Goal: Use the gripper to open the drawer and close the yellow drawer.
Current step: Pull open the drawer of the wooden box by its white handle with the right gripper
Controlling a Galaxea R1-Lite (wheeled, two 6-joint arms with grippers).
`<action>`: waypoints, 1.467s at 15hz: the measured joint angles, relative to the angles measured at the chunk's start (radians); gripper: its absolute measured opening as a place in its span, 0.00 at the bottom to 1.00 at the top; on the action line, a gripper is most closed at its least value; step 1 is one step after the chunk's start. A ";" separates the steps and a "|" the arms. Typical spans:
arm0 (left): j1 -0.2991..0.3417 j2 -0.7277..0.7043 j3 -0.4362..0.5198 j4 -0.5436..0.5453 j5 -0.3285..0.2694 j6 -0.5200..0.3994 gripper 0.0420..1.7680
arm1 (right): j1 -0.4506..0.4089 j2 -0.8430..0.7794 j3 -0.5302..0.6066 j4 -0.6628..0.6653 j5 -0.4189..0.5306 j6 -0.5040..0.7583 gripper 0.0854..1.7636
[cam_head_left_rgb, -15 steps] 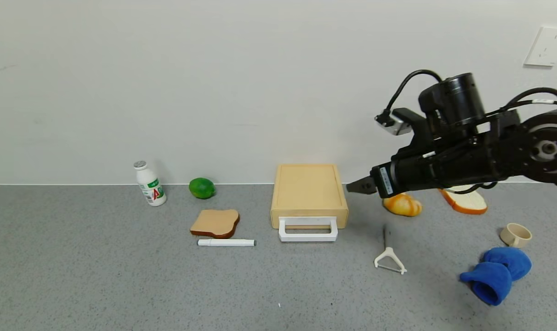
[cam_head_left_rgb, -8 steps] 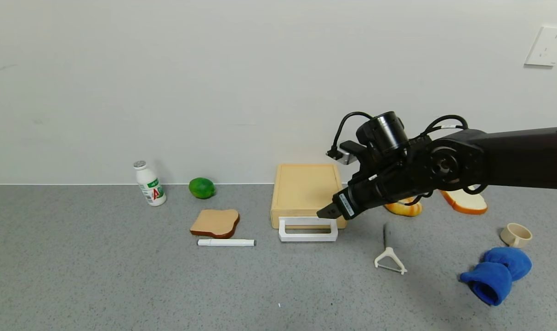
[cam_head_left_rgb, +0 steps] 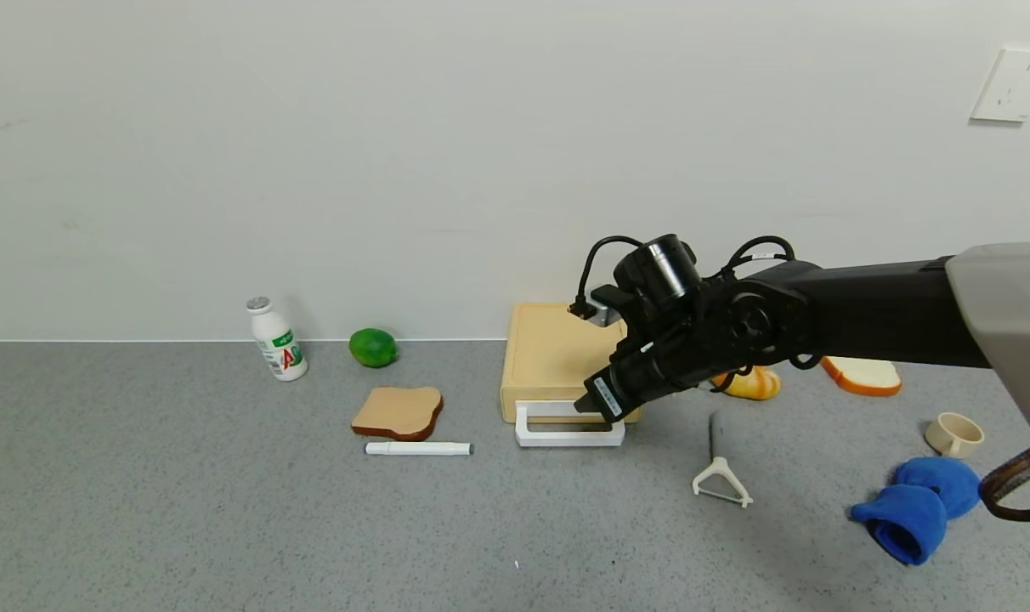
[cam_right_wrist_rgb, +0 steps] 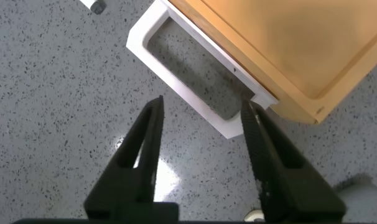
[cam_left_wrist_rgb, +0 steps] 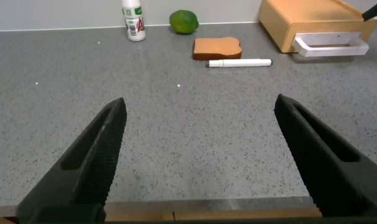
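Note:
The pale yellow-tan drawer [cam_head_left_rgb: 557,353] sits shut by the back wall, its white loop handle [cam_head_left_rgb: 568,438] facing the front. My right gripper [cam_head_left_rgb: 585,406] hangs just above the handle's right end, fingers open and empty. In the right wrist view the handle [cam_right_wrist_rgb: 182,81] and the drawer [cam_right_wrist_rgb: 288,43] lie beyond the fingertips [cam_right_wrist_rgb: 157,106]; one finger is over the handle's right corner. My left gripper [cam_left_wrist_rgb: 201,109] is open and empty, parked well above the table's near edge, far from the drawer [cam_left_wrist_rgb: 313,22].
Left of the drawer lie a toast slice [cam_head_left_rgb: 398,411], a white marker [cam_head_left_rgb: 419,448], a lime [cam_head_left_rgb: 373,348] and a small bottle [cam_head_left_rgb: 277,340]. To the right are a white peeler [cam_head_left_rgb: 719,476], bread pieces [cam_head_left_rgb: 749,384], a cup [cam_head_left_rgb: 953,433] and a blue cloth [cam_head_left_rgb: 919,506].
My right arm has swung left and down, from beside the drawer's right side to just over the handle's right end. The drawer has not moved.

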 joint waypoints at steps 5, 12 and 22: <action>0.000 0.000 0.000 0.000 0.000 0.000 0.97 | 0.002 0.053 -0.057 0.022 0.000 0.000 0.02; 0.000 0.000 0.000 0.000 0.000 0.000 0.97 | 0.024 0.120 -0.167 0.091 0.082 0.019 0.02; 0.000 0.000 0.000 0.000 -0.001 0.000 0.97 | 0.026 0.206 -0.181 -0.069 0.231 0.184 0.02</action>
